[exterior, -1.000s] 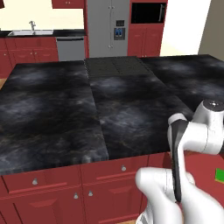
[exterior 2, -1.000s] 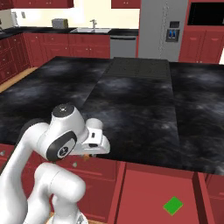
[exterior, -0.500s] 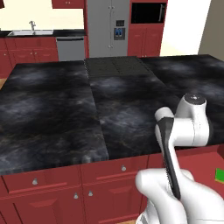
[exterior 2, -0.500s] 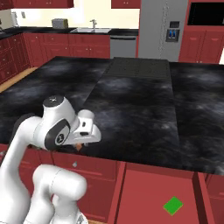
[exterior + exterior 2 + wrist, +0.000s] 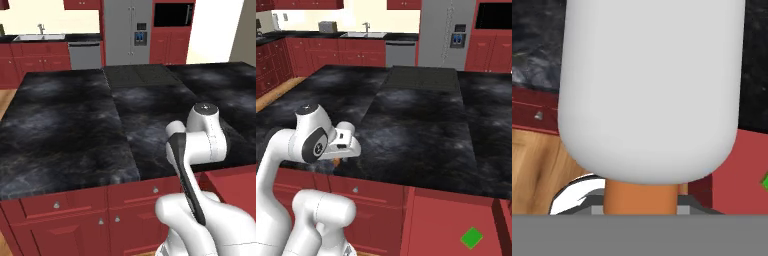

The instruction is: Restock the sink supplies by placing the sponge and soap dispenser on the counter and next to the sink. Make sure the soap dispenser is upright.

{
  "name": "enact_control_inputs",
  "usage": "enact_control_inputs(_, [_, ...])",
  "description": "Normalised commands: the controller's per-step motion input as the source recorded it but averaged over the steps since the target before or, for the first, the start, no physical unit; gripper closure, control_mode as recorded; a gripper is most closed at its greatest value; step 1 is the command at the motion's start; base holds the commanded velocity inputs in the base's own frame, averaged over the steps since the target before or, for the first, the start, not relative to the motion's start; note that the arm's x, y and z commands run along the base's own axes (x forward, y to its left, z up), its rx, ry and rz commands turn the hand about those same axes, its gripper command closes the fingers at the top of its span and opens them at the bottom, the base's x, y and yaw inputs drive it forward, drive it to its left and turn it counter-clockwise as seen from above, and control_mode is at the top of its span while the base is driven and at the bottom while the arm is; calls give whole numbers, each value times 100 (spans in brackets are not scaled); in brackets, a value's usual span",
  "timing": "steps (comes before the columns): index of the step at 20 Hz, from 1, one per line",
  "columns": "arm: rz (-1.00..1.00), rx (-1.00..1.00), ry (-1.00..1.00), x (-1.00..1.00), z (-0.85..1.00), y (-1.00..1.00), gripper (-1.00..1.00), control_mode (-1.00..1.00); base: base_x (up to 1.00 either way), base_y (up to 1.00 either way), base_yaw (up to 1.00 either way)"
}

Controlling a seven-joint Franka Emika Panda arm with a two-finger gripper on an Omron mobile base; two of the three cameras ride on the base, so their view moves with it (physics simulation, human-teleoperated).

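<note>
The soap dispenser (image 5: 647, 90) looms very close in the hand view, a white rounded bottle with its orange-brown pump top (image 5: 641, 196) pointing toward the hand. My gripper (image 5: 338, 157) is shut on it, held low at the near edge of the island, by my elbow. The sink (image 5: 363, 35) sits in the narrow black counter (image 5: 306, 34) along the far wall, far from the gripper; the left base view shows the sink (image 5: 37, 37) at upper left. A small flat green piece (image 5: 472, 238), possibly the sponge, lies on a red surface at lower right.
The wide black island slab (image 5: 65, 130) with its cooktop (image 5: 142, 75) lies between me and the far wall. A steel fridge (image 5: 132, 30) stands at the back, a dishwasher (image 5: 86, 55) beside the sink cabinets, and a toaster (image 5: 328, 26) on the far counter.
The arm has swung left along the island's near edge, carrying the soap dispenser with it. The gripper stays shut on the bottle.
</note>
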Motion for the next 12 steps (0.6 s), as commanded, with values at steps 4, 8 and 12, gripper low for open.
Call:
enact_control_inputs(4, [0, 0, 0, 0, 0, 0, 100, 100, -19, 100, 0])
enact_control_inputs(8, [0, 0, 0, 0, 0, 0, 100, 100, -15, 100, 0])
enact_control_inputs(12, [0, 0, 0, 0, 0, 0, 100, 100, -19, 100, 0])
